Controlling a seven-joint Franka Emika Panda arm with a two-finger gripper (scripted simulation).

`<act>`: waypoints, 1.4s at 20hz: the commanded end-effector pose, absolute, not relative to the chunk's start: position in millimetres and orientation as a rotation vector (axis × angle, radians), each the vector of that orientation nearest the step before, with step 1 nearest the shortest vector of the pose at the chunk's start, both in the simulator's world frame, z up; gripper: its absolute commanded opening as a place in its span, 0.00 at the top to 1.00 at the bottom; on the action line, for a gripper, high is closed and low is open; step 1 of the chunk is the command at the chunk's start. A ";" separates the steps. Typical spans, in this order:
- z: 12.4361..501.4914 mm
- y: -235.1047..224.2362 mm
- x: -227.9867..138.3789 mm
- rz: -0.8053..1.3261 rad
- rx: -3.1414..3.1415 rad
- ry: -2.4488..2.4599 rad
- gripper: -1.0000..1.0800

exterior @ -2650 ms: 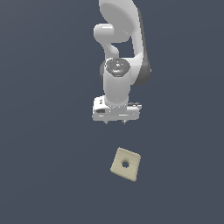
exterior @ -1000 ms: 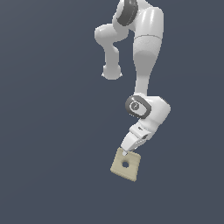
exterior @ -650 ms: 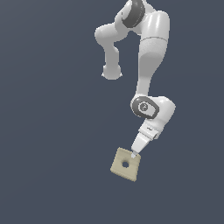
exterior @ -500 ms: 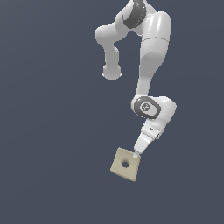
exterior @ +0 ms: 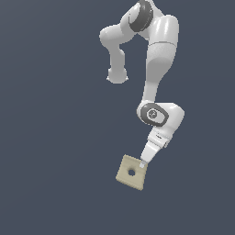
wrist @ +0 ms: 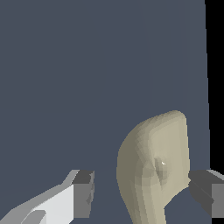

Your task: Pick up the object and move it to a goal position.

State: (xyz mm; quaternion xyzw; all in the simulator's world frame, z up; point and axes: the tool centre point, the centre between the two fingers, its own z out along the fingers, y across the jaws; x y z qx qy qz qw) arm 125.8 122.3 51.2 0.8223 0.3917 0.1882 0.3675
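The arm [exterior: 158,69] reaches down over a dark grey floor [exterior: 55,137], its wrist bent so the gripper [exterior: 143,164] slants toward the plate [exterior: 131,172]. In the exterior view the gripper's tip meets the plate's upper corner, on the exterior view's right side of it. The plate is cream, square, with a round hole in the middle.

From the wrist view the fingers [wrist: 83,193] stand wide apart. The plate [wrist: 153,166] sits between them, close against one dark pad and well clear of the other. The gripper [wrist: 142,192] is not closed on it; it holds nothing.
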 end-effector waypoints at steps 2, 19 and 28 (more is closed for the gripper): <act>43.2 116.4 132.3 0.483 2.111 1.007 0.19; 37.1 112.2 139.3 0.484 2.107 1.009 1.00; 49.3 110.8 134.7 0.497 2.106 1.006 1.00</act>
